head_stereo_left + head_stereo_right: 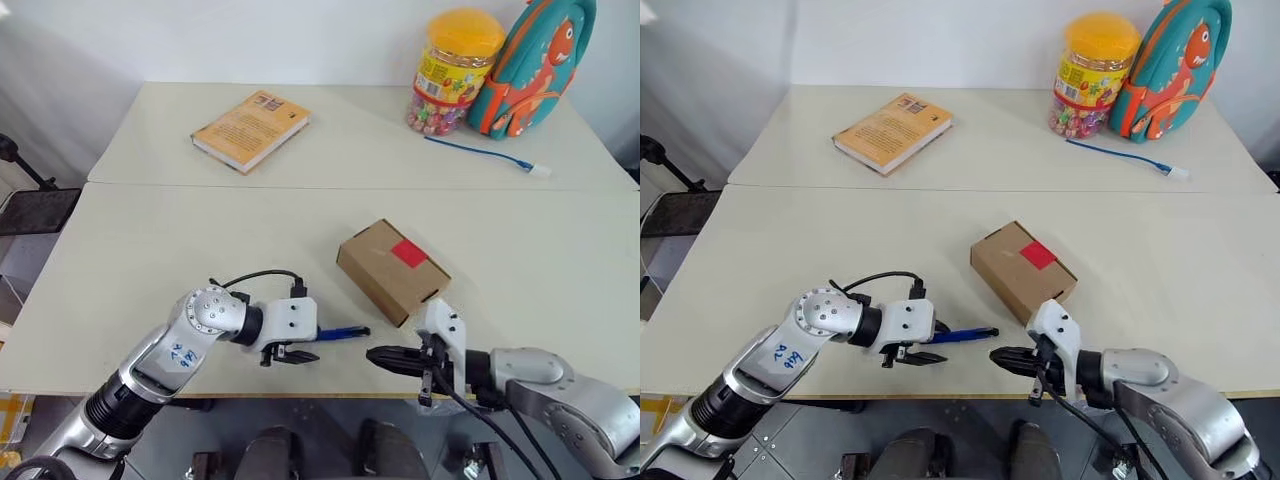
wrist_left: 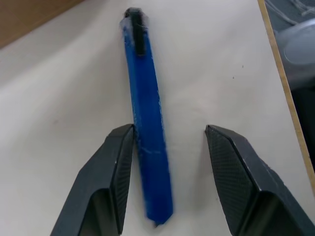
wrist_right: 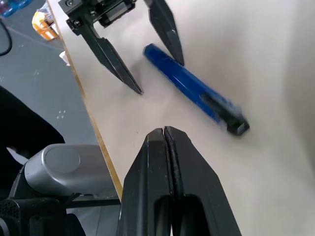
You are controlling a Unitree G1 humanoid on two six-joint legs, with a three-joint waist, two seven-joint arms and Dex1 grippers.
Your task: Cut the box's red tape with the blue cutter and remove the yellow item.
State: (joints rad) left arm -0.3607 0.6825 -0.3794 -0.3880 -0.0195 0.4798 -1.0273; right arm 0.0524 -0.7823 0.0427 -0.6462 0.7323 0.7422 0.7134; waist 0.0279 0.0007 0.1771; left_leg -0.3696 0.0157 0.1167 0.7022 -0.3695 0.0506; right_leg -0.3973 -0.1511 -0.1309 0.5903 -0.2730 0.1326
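On the pale table (image 1: pixel 150 260) I see the brown box (image 1: pixel 392 271) with its red tape (image 1: pixel 409 252) facing up; the blue cutter (image 2: pixel 147 132) lies flat between my left gripper's (image 2: pixel 170 135) parted fingers; my right gripper (image 3: pixel 165 135) is pressed together nearby.

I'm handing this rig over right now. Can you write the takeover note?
Left gripper: open, fingers either side of the blue cutter, which lies on the table.
Right gripper: shut, empty, facing the cutter's tip.
Box: closed, beyond the grippers; red tape uncut.
Yellow item: unseen.
Done: nothing.
Left: grip cutter, cut tape, open box, remove item.
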